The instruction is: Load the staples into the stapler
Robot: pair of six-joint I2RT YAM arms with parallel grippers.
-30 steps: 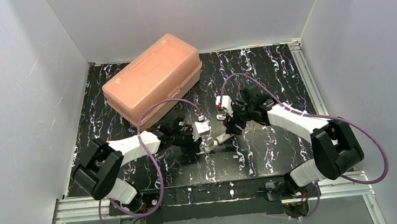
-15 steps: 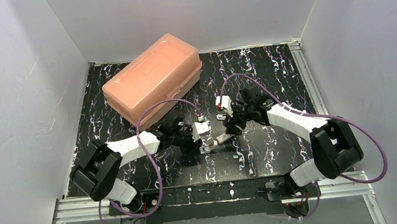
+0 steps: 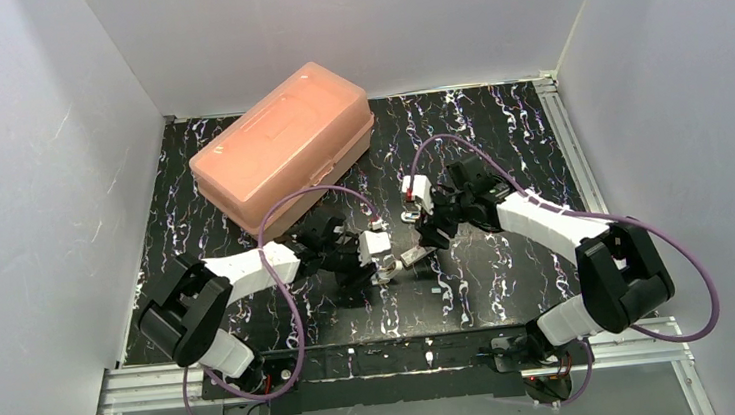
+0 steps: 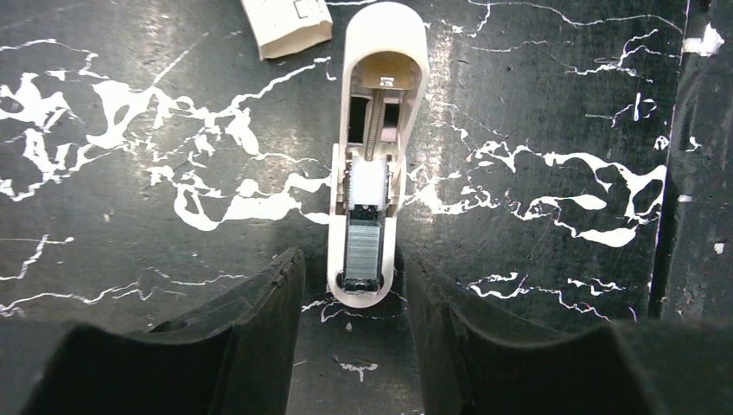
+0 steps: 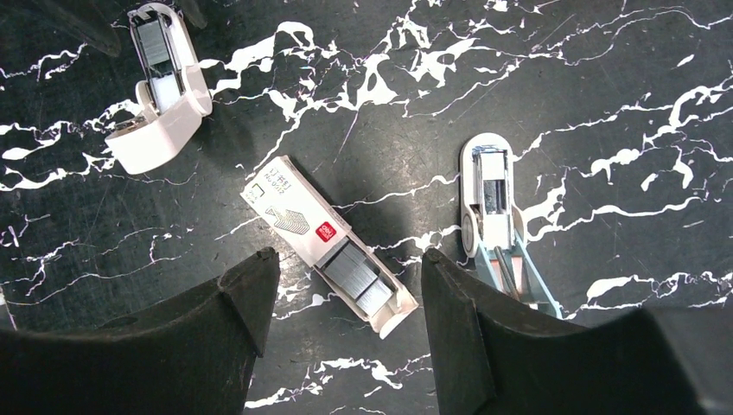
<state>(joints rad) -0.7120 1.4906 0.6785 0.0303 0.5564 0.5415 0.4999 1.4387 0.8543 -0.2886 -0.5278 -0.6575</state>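
We see 1 strip of staples (image 4: 363, 246) seated in the open stapler (image 4: 385, 52); left gripper (image 4: 353, 268) is closing around it, and right gripper (image 5: 347, 259) stands part open, empty. Closing remains.

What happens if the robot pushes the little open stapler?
It would probably slide easily: the stapler looks small and plastic, lying on a smooth table. It lies flat and hinged open, so tipping seems unlikely, but its top could swing. The staples sit uncovered in the channel, so a hard bump might shake them loose.
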